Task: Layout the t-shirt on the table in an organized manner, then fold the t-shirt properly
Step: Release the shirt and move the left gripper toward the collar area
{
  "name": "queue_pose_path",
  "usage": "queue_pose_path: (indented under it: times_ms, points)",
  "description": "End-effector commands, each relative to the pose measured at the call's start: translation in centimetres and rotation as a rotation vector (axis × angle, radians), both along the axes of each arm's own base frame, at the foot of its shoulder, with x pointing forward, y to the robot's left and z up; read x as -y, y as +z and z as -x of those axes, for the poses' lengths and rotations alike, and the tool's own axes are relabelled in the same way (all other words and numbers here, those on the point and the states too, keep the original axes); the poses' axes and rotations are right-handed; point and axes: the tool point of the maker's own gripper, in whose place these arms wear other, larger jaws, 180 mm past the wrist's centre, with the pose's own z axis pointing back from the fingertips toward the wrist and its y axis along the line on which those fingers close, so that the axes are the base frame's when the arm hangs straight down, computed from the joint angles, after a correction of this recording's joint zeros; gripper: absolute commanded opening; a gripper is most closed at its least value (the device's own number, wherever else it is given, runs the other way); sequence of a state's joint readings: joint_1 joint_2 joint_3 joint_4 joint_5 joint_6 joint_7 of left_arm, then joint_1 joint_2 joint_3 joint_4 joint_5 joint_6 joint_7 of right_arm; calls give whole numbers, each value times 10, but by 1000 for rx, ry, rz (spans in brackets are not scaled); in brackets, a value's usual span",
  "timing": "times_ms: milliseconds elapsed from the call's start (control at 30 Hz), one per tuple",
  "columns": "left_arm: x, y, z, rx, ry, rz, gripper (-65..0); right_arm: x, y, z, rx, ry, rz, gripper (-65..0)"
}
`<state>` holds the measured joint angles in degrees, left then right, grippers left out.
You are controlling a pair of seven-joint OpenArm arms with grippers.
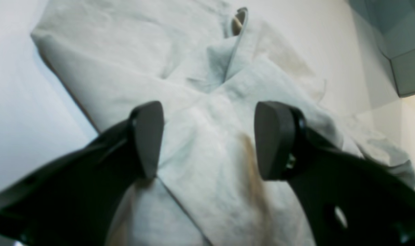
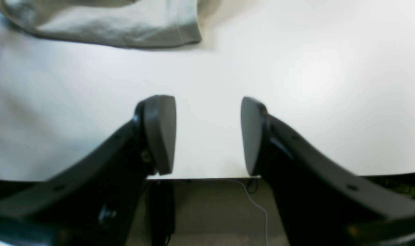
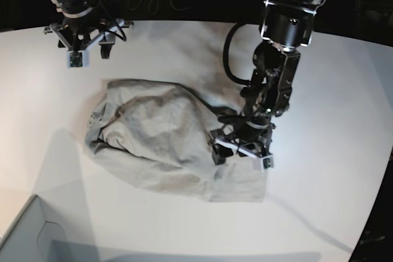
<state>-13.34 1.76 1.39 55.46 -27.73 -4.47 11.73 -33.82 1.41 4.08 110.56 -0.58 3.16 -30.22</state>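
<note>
The light grey-beige t-shirt (image 3: 159, 139) lies crumpled in a rounded heap on the white table (image 3: 331, 90). My left gripper (image 3: 241, 154) hovers over the heap's right-hand front part. In the left wrist view its jaws (image 1: 207, 140) stand wide open, with wrinkled t-shirt (image 1: 125, 61) cloth below and nothing pinched between them. My right gripper (image 3: 88, 53) stands apart from the shirt, above the far left of the table. Its jaws (image 2: 207, 135) are open over bare table (image 2: 313, 85), and a hemmed edge of the t-shirt (image 2: 118, 24) shows at the top left.
The corner of a pale grey box (image 3: 24, 237) sits at the front left and also shows as a box corner (image 1: 398, 44) in the left wrist view. The table's edge (image 2: 204, 177) runs just beneath the right gripper, with floor and a cable below.
</note>
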Motion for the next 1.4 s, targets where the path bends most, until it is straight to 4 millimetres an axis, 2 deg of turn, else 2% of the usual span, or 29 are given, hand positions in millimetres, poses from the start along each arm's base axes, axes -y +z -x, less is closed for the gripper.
queue_pose_path:
  times_ms: [0,100,133,200,267,300,333,400,467,600,667,800,900,1033,1167,1300,1367]
  points:
    - [2,16,-10,51,3,15,-242,-1,8,-6,37,13,-1,-345]
    - [2,11,-6,38,0,13,-251,-1,8,-6,38,13,-1,-345]
    - [2,8,-4,30,-1,11,-275,-1,9,-9,44,13,-1,-345]
    - [1,4,1,22,3,12,-379,0,10,-10,48,11,0,-345]
    - [1,3,3,19,4,14,-519,0,10,-11,51,11,0,-345]
    - [0,3,3,17,7,12,-611,0,10,-11,51,11,0,-345]
    - [0,2,3,14,7,12,-650,0,10,-11,51,11,0,-345]
    - [-1,2,3,14,9,12,-635,0,10,-11,51,11,0,-345]
    - [-1,1,8,13,11,15,-650,0,10,-11,49,11,0,-345]
    - [1,37,15,110,26,76,-650,1,10,-11,49,9,1,-345]
    - [-4,53,21,155,32,87,-650,1,10,-11,49,9,1,-345]
    - [-8,68,34,192,36,106,-650,1,10,-11,49,9,1,-345]
    - [-13,74,45,204,36,119,-650,1,10,-11,49,9,1,-345]
    - [-8,82,78,202,31,175,-650,4,10,-11,49,3,6,-345]
    - [16,83,116,179,-52,188,-650,30,13,-8,51,-56,48,-345]
    - [52,78,141,153,-205,183,-650,60,19,-4,60,-119,97,-345]
    - [80,82,150,162,-320,179,-650,69,21,-3,64,-139,113,-345]
